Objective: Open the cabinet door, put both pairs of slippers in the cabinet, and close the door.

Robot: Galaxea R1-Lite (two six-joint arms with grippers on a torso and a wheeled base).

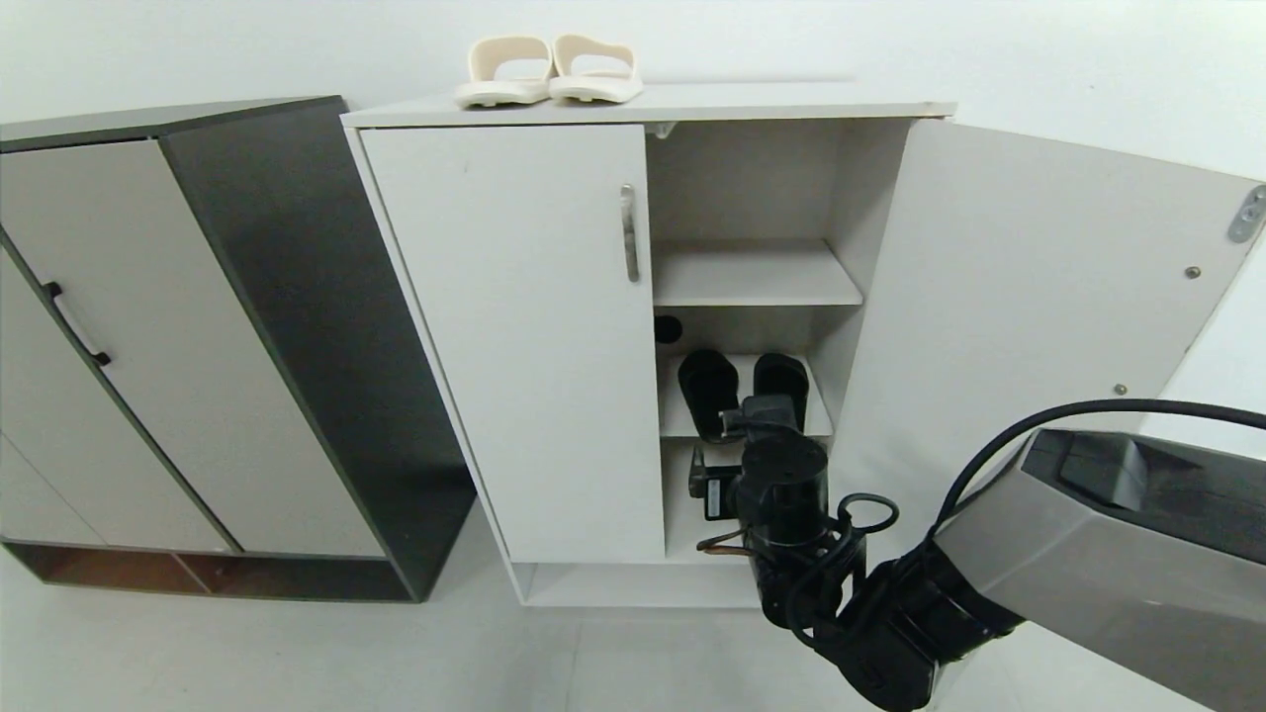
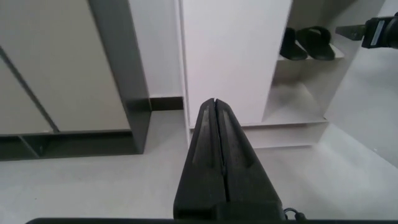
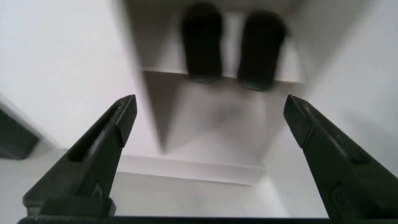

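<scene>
A white cabinet stands with its right door swung open and its left door closed. A pair of beige slippers lies on its top. Two black slippers rest side by side on the middle shelf, also seen as black slippers and black slippers. My right gripper is open and holds nothing, just in front of and slightly below the black pair; the right gripper sits at the open compartment. My left gripper is shut and holds nothing, low above the floor facing the closed left door.
A dark-sided cabinet with pale doors stands left of the white one. The closed door has a metal handle. An upper shelf is bare. Grey floor lies in front.
</scene>
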